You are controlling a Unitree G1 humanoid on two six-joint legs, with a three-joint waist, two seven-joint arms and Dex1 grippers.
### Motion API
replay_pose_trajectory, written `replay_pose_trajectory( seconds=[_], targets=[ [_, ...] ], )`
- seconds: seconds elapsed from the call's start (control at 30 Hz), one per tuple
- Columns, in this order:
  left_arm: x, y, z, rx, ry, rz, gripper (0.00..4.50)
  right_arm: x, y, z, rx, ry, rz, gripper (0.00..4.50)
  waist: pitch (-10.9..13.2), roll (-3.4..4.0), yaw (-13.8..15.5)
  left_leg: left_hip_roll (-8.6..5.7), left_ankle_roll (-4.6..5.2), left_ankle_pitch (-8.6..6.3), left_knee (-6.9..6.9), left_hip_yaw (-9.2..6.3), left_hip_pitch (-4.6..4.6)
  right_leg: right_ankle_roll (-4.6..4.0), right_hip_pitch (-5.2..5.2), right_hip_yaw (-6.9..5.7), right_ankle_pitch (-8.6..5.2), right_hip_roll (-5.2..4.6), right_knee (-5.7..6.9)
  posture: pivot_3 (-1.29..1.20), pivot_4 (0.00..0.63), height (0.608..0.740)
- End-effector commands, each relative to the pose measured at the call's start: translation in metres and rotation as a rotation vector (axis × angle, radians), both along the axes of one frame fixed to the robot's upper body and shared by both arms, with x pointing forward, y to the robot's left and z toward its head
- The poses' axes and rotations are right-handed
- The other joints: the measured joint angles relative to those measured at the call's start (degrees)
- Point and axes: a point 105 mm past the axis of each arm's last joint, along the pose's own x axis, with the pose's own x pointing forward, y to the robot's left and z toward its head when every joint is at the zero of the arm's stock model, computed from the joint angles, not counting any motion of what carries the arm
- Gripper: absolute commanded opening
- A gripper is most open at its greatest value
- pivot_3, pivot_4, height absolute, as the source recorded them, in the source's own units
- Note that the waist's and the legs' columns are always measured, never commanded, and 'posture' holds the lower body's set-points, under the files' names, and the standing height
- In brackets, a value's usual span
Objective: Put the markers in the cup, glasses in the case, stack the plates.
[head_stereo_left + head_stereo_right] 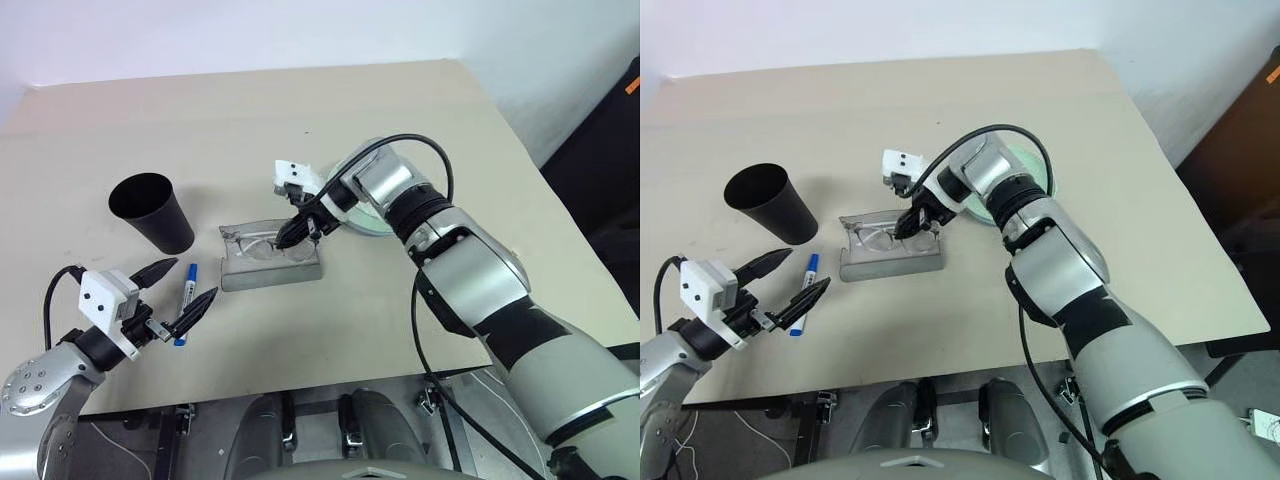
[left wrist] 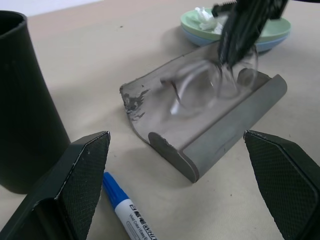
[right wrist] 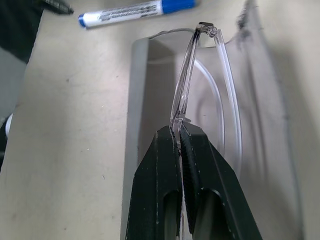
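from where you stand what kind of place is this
Probably a lab or test room set up for tabletop tidying: a bare beige table against a plain white wall, laid with a black cup, a blue marker and stacked plates.

One black cup (image 1: 152,211), one open grey case (image 1: 270,260), one pair of glasses (image 3: 210,95). One blue-capped marker (image 1: 187,292) lies between the left fingers (image 2: 75,185). Two stacked plates (image 2: 272,37) hold one tissue (image 2: 205,15).

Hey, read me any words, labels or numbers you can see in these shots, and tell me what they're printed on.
Blue marker: dark print along its white barrel, too small and blurred to read.
Nothing readable shows on the cup, the case, the plates or the white camera boxes on the wrists.
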Motion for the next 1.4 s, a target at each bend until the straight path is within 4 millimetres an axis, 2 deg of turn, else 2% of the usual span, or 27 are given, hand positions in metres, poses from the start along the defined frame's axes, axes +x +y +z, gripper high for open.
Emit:
replay_pose_trajectory(
  seconds=[0.03, 0.37, 0.6, 0.83, 0.97, 1.23, 1.4],
  targets=[
    [-0.004, -0.002, 0.011, 0.009, -0.038, 0.002, 4.50, -0.006, 0.006, 0.005, -0.009, 0.010, 0.052, 0.02, 0.00, 0.00, 0.00, 0.00, 0.00, 0.00, 0.00, 0.00, 0.01, 0.00, 0.01, 0.00, 0.00, 0.00, 0.01, 0.00, 0.150, 0.715],
    [-0.004, -0.003, 0.011, 0.002, -0.037, 0.016, 4.50, -0.016, 0.009, -0.020, -0.080, 0.067, 0.081, 0.02, 0.00, 0.00, 0.00, -0.01, -0.01, 0.00, 0.02, -0.01, 0.01, 0.00, 0.03, -0.04, 0.00, -0.03, 0.01, 0.00, 0.150, 0.715],
    [-0.003, -0.004, 0.010, 0.000, -0.035, 0.014, 4.50, -0.012, 0.010, -0.025, -0.086, 0.052, 0.036, 0.02, 0.00, -0.01, -0.04, 0.00, -0.04, 0.01, 0.02, -0.01, 0.06, 0.00, 0.06, -0.05, 0.00, -0.04, 0.04, 0.00, 0.150, 0.715],
    [0.001, -0.006, 0.010, -0.002, -0.036, 0.004, 4.50, -0.010, 0.008, -0.020, -0.074, 0.050, 0.029, 0.02, 0.00, -0.01, -0.04, -0.01, -0.05, 0.02, 0.06, -0.02, 0.07, 0.00, 0.09, -0.09, 0.00, -0.06, 0.05, 0.00, 0.150, 0.715],
    [0.002, -0.007, 0.009, -0.003, -0.033, 0.000, 4.50, -0.010, 0.007, -0.017, -0.071, 0.050, 0.027, 1.00, 0.00, 0.00, -0.02, -0.01, -0.05, 0.02, 0.06, -0.02, 0.06, 0.00, 0.09, -0.10, 0.00, -0.06, 0.05, 0.00, 0.150, 0.715],
    [0.002, -0.007, 0.009, -0.002, -0.027, -0.003, 4.50, -0.009, 0.008, -0.007, -0.025, 0.046, 0.041, 3.59, 0.00, 0.00, -0.04, -0.01, -0.04, 0.02, 0.10, -0.02, 0.06, 0.00, 0.10, -0.11, 0.00, -0.06, 0.09, 0.00, 0.150, 0.715],
    [0.002, -0.004, 0.007, 0.012, -0.020, 0.001, 4.50, -0.009, 0.007, 0.005, 0.022, 0.063, 0.047, 3.59, 0.00, 0.00, -0.01, 0.00, -0.04, 0.02, 0.15, -0.03, 0.06, 0.00, 0.11, -0.13, 0.00, -0.06, 0.12, 0.00, 0.150, 0.715]
  ],
)
